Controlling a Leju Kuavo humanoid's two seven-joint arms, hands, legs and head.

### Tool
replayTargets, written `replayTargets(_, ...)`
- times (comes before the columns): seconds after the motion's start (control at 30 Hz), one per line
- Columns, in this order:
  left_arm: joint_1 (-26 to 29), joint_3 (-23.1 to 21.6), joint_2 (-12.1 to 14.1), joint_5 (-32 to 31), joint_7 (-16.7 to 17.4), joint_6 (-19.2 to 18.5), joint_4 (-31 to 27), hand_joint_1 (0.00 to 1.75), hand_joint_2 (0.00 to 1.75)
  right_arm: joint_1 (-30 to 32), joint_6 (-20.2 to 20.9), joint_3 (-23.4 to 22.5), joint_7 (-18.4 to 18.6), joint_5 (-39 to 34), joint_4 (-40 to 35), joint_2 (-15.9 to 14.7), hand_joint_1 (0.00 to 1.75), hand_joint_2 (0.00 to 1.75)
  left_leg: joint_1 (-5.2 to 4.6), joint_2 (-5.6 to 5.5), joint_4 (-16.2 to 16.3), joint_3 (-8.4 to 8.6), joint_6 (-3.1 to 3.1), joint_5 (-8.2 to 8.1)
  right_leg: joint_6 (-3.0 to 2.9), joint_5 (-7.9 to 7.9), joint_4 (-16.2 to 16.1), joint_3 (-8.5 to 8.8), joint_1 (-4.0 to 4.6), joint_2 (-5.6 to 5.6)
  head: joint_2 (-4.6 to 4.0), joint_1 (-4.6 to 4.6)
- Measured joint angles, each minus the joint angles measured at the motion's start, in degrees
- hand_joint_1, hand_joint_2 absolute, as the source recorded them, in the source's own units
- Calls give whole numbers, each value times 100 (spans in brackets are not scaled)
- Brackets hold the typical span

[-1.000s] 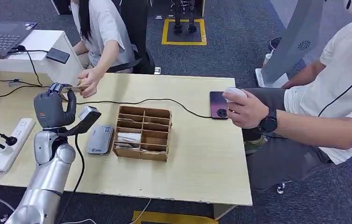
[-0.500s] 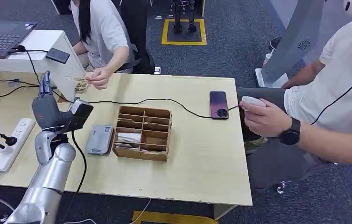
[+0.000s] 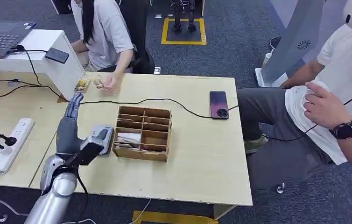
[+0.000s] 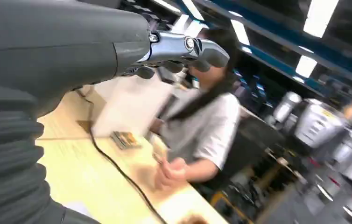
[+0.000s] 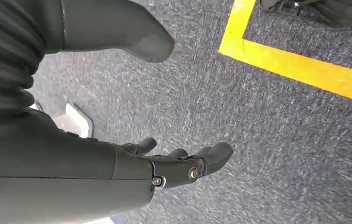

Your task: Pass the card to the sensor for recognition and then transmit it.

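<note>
Two hands, both empty: left hand (image 3: 73,128), matte grey with dark fingers stretched straight and close together, hovers over the pale wood-grain tabletop (image 3: 202,158) beside the flat grey sensor (image 3: 100,138). Right hand (image 5: 165,163) hangs over speckled carpet, fingers loosely spread. Card (image 3: 98,82) is held in a person's fingers (image 3: 110,83) at the far edge, near the slotted wooden box (image 3: 142,133).

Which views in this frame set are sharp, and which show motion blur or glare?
Head view: sharp and evenly lit, with the wooden organizer and phone crisp. Left wrist view: heavily motion-blurred, the person smeared, ceiling lights blown out. Right wrist view: the right hand fairly sharp, carpet slightly streaked.
</note>
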Motion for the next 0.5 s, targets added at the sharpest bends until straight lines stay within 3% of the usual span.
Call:
replayTargets(0.13,626,-667,153,-748,-94,235,-774,0,175,32,0,-74,6,-22,0,-6,0,175,-1,0,0,-2,-2,-2,0,0,-2,-4,0,-1,0,0)
replayTargets(0.23,807,-1119,203,-1301,-65,529,-1108,0,175,34,2,-101,13,-20,-2,-20,0,175,0,-3,0,-2,-2,-2,0,0,-2,-2,0,-5,0,0)
replayTargets(0.5,816,-2049,568,-1962,472,332,-1265,0,175,26,-7,-184,-20,-33,-11,-28,0,175,1,-2,0,0,-6,2,-1,2,0,-1,5,-5,0,0)
